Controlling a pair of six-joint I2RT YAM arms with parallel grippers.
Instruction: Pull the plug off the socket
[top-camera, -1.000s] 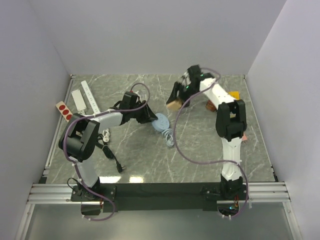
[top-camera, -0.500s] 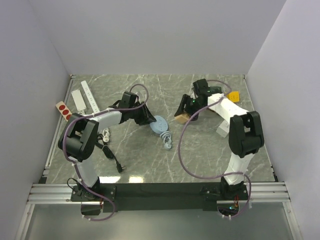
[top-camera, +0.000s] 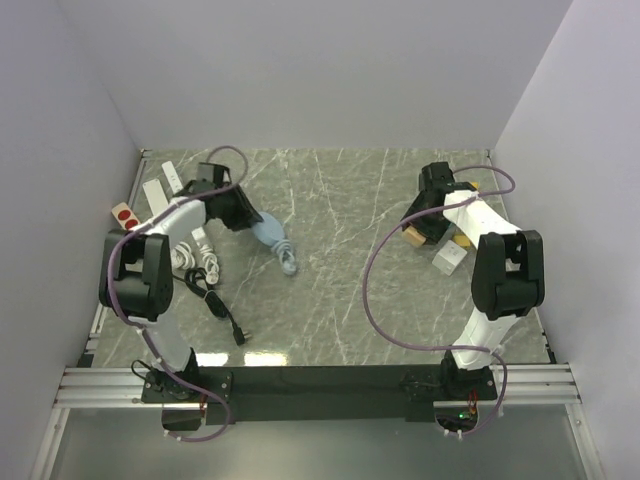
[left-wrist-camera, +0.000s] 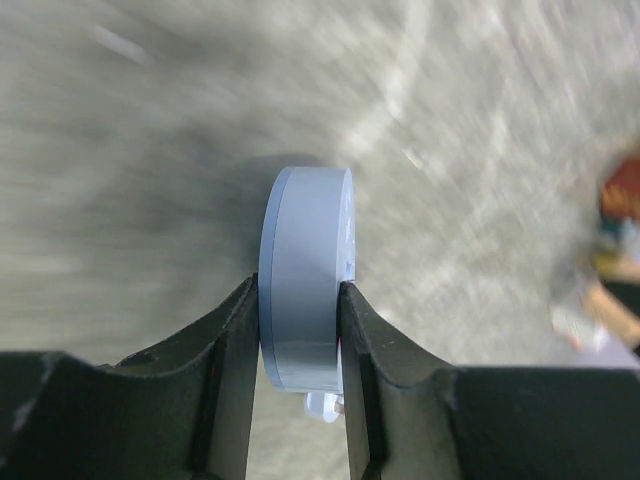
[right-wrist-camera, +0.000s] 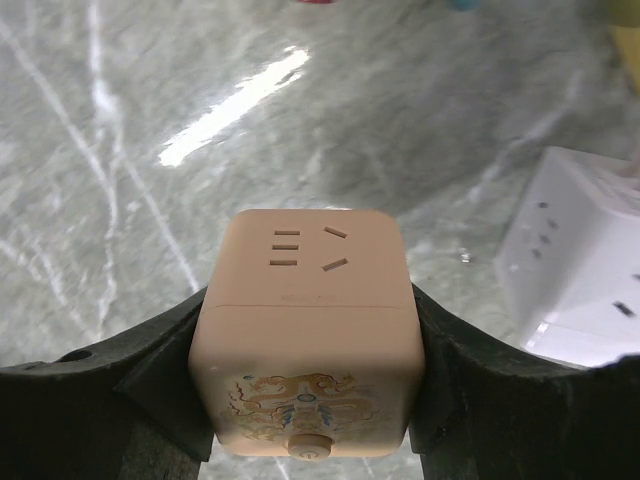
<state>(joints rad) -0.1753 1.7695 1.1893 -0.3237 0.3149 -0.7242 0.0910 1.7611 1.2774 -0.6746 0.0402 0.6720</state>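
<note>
Clamping the flat faces of the blue plug (left-wrist-camera: 305, 290) between its two fingers, the left gripper (top-camera: 240, 212) holds it at the left rear of the table (top-camera: 340, 300), with the plug's pale cord (top-camera: 288, 258) trailing onto the marble. The right gripper (right-wrist-camera: 307, 300) is closed on the peach cube socket (right-wrist-camera: 305, 320), slotted face turned outward, at the right rear just beside a white socket cube (right-wrist-camera: 580, 270). Plug and socket are well apart. White cords (top-camera: 195, 258) and a black lead (top-camera: 222, 312) lie near the left arm.
</note>
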